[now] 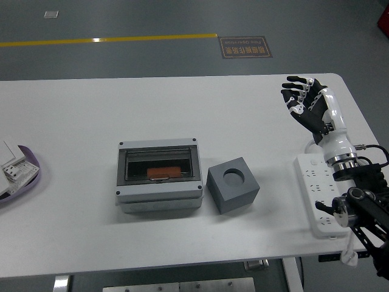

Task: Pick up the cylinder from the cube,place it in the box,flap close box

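One raised right hand (pixel 307 103), fingers loosely spread.

The right hand (pixel 306 100) is showing black fingers with pale silver joint segments, a glossy white shell running over its back and forearm, and a silver ring at the wrist. Below it, black framework and thin black cables are trailing along the arm.
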